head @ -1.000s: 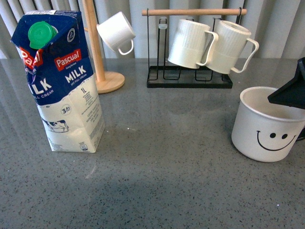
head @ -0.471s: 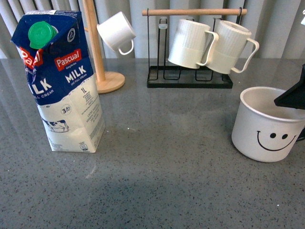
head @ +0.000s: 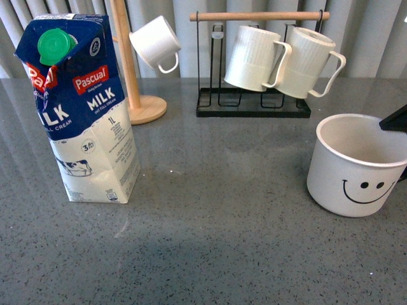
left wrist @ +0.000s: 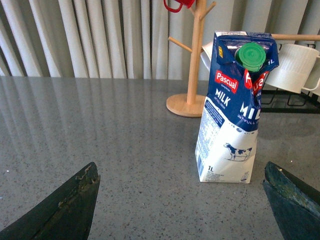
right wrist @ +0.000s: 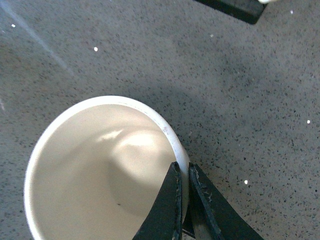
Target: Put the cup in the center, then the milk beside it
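Your right gripper (right wrist: 183,172) pinches the cup (right wrist: 95,170) by its rim, with the bowl left of it. Your left gripper (left wrist: 180,170) gapes wide.

White cup (head: 353,170), black smiley face; milk (head: 89,127) dark blue over white, red label, green cap; grey speckled table (head: 222,248); 2 ribbed cream mugs (head: 254,57)

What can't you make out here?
Cup handle: front view, cut off by the right edge; right wrist view, not seen, likely under the right hand.
Right hand: front view shows only a dark tip at the edge.
Milk small print: too small in either view.
Red item atop the wooden tree: left wrist view, cropped at top.
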Controlling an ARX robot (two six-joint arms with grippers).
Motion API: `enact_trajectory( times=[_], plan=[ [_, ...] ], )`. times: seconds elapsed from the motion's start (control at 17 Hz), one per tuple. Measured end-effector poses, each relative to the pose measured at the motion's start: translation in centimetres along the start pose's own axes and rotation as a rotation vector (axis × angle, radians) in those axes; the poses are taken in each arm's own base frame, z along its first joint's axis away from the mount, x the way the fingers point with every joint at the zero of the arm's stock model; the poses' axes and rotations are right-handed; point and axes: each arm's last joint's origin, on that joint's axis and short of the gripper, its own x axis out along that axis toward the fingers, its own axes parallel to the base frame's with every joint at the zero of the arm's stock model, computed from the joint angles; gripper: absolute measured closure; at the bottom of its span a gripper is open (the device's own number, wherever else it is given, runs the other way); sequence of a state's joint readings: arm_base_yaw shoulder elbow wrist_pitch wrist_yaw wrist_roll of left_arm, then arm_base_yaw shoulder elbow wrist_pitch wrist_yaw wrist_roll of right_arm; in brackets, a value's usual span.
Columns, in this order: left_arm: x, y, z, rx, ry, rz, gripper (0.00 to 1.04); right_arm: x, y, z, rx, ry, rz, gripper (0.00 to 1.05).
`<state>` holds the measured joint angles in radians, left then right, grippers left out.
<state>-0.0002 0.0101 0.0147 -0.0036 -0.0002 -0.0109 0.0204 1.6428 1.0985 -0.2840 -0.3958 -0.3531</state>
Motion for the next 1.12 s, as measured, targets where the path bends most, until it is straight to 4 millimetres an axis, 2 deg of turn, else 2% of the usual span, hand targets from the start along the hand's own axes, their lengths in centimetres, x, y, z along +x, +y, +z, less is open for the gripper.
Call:
enact_trajectory(
  times=[0.12,0.29,0.47,0.65,0.82,1.12],
  plan=[
    [0.0,0.0,0.0,0.0,0.0,0.0,0.07,-1.4,1.0,0.9,-0.003,-0.041,0.016,1.02],
    [0.0,0.0,0.0,0.0,0.0,0.0,0.07,-3.7,3.9,2.8,-0.035,-0.121,0.058,1.02],
    [0.0,0.0,0.0,0.0,0.0,0.0,0.07,-4.1,7.1,4.1,-0.054,-0.165,0.124,1.02],
    [0.0,0.0,0.0,0.0,0.0,0.0,0.07,-2.5,8.8,4.3,-0.006,-0.183,0.154,1.02],
    [0.0,0.0,0.0,0.0,0.0,0.0,0.07,0.5,9.2,2.7,0.079,-0.116,0.184,1.02],
    [0.0,0.0,0.0,0.0,0.0,0.0,0.07,2.9,9.0,1.8,0.129,-0.073,0.194,1.02]
  ],
)
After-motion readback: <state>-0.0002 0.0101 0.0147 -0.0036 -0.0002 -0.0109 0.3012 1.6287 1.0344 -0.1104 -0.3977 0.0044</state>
